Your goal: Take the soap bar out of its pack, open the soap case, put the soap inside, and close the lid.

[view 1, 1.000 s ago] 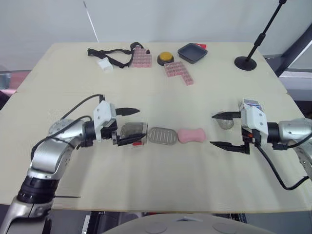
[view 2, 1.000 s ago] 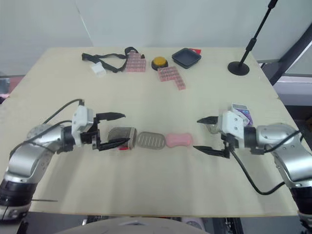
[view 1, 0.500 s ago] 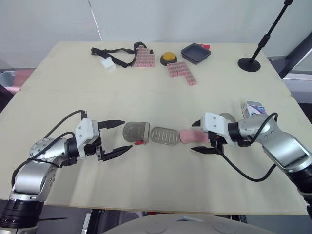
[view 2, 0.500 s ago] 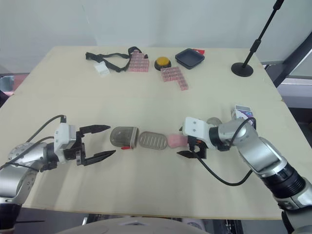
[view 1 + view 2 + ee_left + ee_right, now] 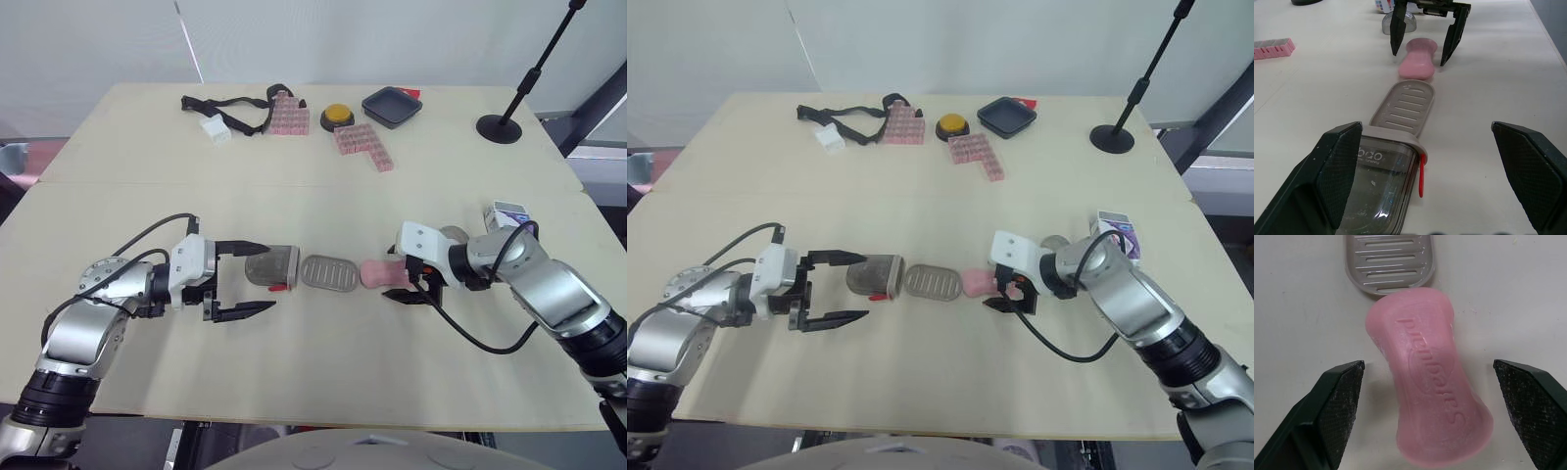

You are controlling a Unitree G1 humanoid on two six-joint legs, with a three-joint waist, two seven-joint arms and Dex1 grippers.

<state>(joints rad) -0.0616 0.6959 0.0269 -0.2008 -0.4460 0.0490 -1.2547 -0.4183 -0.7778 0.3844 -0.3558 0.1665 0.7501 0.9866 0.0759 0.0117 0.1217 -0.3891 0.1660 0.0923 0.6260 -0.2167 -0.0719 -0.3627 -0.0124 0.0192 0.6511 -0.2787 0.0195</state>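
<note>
The pink soap bar (image 5: 377, 272) lies bare on the table, touching the end of a grey slatted tray (image 5: 329, 273). Beyond the tray lies the translucent soap case (image 5: 271, 266) with a red latch (image 5: 1421, 176). My right gripper (image 5: 395, 277) is open, one finger on each side of the soap (image 5: 1430, 382), with gaps on both sides. My left gripper (image 5: 267, 276) is open around the near end of the case (image 5: 1381, 196). The soap pack (image 5: 506, 216), a white and purple box, stands by the right forearm.
A small clear round cup (image 5: 453, 235) sits behind the right gripper. At the far edge lie a black strap (image 5: 230, 106), pink block pieces (image 5: 361, 145), a yellow button (image 5: 333, 117), a black tray (image 5: 389, 106) and a stand base (image 5: 500, 127).
My right gripper came in from the right and now straddles the soap. My left gripper drew back from the case, then moved up to it again.
</note>
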